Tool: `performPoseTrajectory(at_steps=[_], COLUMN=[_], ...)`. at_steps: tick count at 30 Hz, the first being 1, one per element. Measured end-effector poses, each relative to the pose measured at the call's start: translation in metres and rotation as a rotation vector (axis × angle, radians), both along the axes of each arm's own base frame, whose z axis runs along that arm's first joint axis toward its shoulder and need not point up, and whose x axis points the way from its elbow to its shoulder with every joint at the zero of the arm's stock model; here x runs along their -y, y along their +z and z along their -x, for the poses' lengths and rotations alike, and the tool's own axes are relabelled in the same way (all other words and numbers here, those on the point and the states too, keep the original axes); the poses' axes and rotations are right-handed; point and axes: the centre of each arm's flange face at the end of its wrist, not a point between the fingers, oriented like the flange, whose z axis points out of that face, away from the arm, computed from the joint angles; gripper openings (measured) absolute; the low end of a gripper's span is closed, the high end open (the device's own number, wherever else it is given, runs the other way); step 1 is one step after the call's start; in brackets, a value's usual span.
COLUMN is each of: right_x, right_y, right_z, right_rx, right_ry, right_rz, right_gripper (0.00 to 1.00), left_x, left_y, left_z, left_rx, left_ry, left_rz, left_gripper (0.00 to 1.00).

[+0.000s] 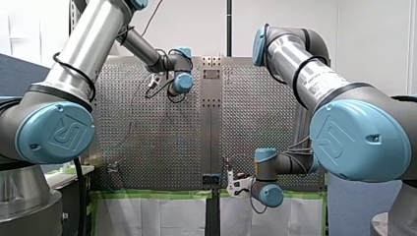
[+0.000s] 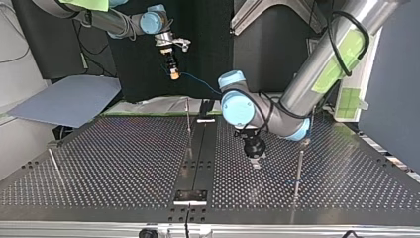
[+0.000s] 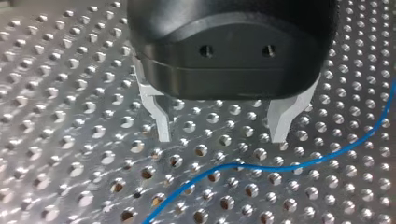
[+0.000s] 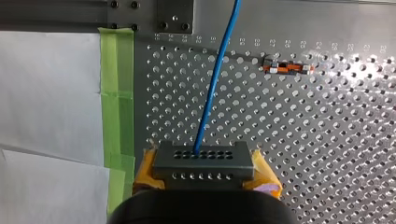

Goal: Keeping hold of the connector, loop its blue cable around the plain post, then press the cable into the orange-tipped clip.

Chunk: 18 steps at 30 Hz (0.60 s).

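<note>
In the right wrist view, the yellow pads (image 4: pixel 264 175) of my right gripper (image 4: pixel 203 170) are shut on a grey connector (image 4: pixel 203 161) with rows of holes. Its blue cable (image 4: pixel 215 79) runs away from the connector over the perforated plate. An orange-tipped clip (image 4: pixel 287 68) stands ahead and to one side of the cable. In the top view my right gripper (image 2: pixel 173 73) hangs above the table's far edge, and the blue cable (image 2: pixel 200 83) trails towards my left arm. My left gripper (image 3: pixel 222 135) is open just above the plate. The blue cable (image 3: pixel 261 167) lies ahead of its metal fingertips, outside them.
In the top view, thin posts stand on the perforated table (image 2: pixel 109 163): one (image 2: pixel 188 121) by the centre rail (image 2: pixel 198 148), one (image 2: pixel 298 171) beside my left gripper (image 2: pixel 255 156), one (image 2: pixel 53 161) at the view's left. Green tape (image 4: pixel 114 93) and white paper (image 4: pixel 46 93) border the plate.
</note>
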Motion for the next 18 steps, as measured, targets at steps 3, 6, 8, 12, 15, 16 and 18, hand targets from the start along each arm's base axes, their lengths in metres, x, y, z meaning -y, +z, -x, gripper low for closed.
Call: performPoseTrajectory(at_steps=[3, 6, 8, 12, 15, 16, 18], right_x=[-0.0002, -0.0007, -0.0010, -0.0015, -0.0021, -0.0023, -0.0026], right_y=[0.0001, 0.0001, 0.0001, 0.0001, 0.0000, 0.0000, -0.0001], right_z=[-0.0003, -0.0008, -0.0011, -0.0017, -0.0022, -0.0023, -0.0025], right_rx=[0.000, 0.000, 0.000, 0.000, 0.000, 0.000, 0.000], right_ry=[0.001, 0.002, 0.003, 0.004, 0.005, 0.005, 0.006], right_rz=[0.000, 0.000, 0.001, 0.001, 0.000, 0.000, 0.000], right_gripper=[0.00, 0.00, 0.00, 0.00, 0.00, 0.00, 0.00], left_x=[-0.0014, -0.0041, -0.0058, -0.0073, -0.0073, -0.0074, -0.0069], left_y=[-0.0020, -0.0022, -0.0023, -0.0024, -0.0035, -0.0051, -0.0105], left_z=[-0.0019, -0.0034, -0.0045, -0.0053, -0.0061, -0.0069, -0.0087], left_rx=[0.004, 0.005, 0.006, 0.007, 0.007, 0.004, -0.006], left_ry=[0.025, 0.044, 0.053, 0.058, 0.059, 0.060, 0.063], left_rz=[-0.015, -0.028, -0.032, -0.035, -0.040, -0.043, -0.055], left_gripper=[1.00, 1.00, 1.00, 1.00, 1.00, 1.00, 1.00])
